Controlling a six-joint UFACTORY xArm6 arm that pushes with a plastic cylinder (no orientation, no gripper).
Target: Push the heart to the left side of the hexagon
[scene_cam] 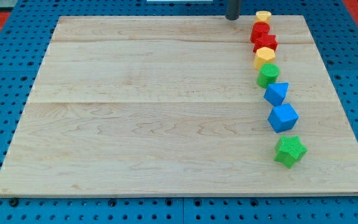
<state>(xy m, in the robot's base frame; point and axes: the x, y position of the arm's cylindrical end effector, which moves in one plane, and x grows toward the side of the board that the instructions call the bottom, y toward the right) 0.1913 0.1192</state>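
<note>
Several blocks stand in a column down the view's right side of the wooden board (166,112). From the top: a yellow block (263,16) that looks like a heart, a red block (260,31), a red star (266,43), and a second yellow block (265,58) that looks like a hexagon. The two yellow shapes are hard to tell apart at this size. My tip (233,19) is at the board's top edge, a short way to the left of the top yellow block and not touching any block.
Below the yellow blocks in the same column are a round green block (268,75), a blue block (276,94), a blue cube (283,117) and a green star (289,151). A blue pegboard (5,74) surrounds the board.
</note>
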